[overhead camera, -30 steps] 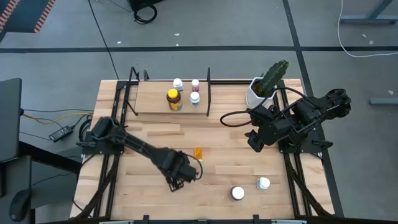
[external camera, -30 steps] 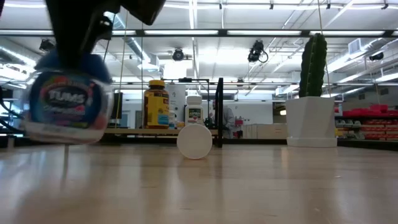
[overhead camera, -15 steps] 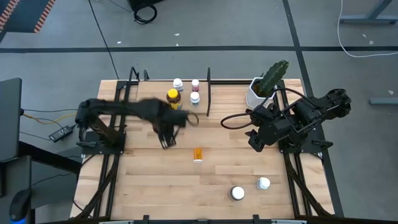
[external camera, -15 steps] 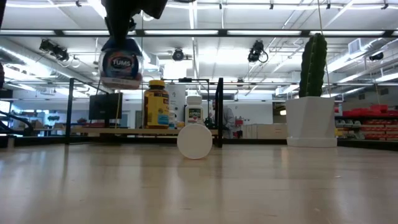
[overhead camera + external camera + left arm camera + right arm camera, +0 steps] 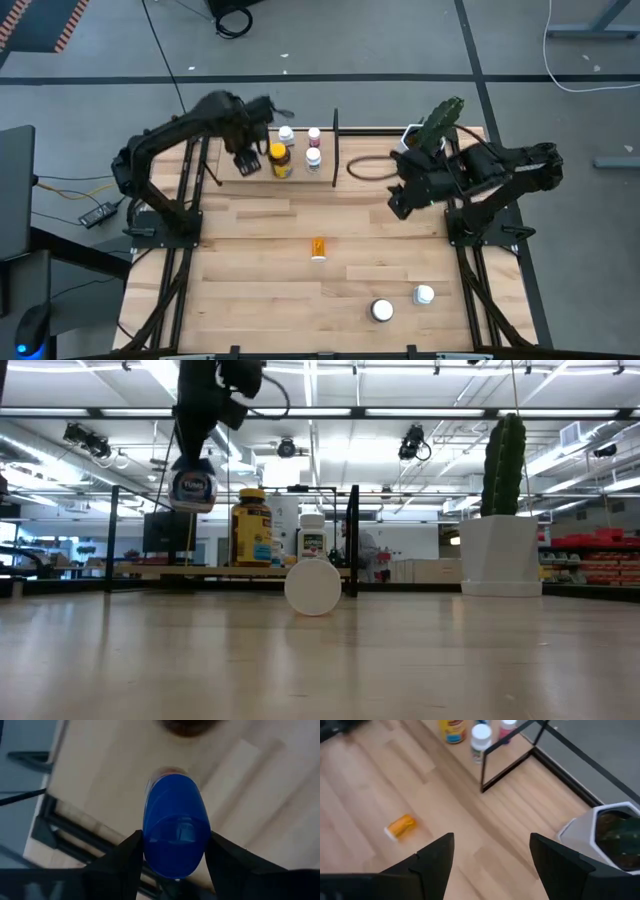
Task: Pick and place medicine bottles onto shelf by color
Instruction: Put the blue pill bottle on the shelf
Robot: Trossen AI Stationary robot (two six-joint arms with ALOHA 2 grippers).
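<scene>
High view showing the left gripper [image 5: 246, 150] hanging over the near-left part of the shelf [image 5: 228, 165], just beside the amber bottle [image 5: 281, 160] with the yellow lid. Left wrist view showing both fingers [image 5: 127, 857] pressing against the sides of the blue bottle [image 5: 175, 837], gripping it with pale wood below. Low view showing the same blue bottle [image 5: 193, 490] dangling label-out above the shelf board [image 5: 140, 571], clear of the wood and to the left of the amber bottle [image 5: 252, 528]. Standing on the shelf with the amber bottle: three small bottles, one [image 5: 287, 134] at the back, another [image 5: 314, 136] beside it, a third [image 5: 314, 158] nearer the front, all close to the right-hand black rods [image 5: 335, 140]. Lying on its side near the middle of the table [image 5: 250, 290]: a small orange bottle [image 5: 318, 247], well apart from the shelf. Resting near the front right edge: two white-capped bottles [image 5: 382, 311] and [image 5: 424, 295], near each other. Right gripper [image 5: 397, 205] moving over the table's right side, close to the white pot with the cactus [image 5: 432, 128]; right wrist view showing its fingers [image 5: 435, 857] spread wide and holding nothing, with the orange bottle [image 5: 400, 827] and the pot [image 5: 600, 830] beyond.
</scene>
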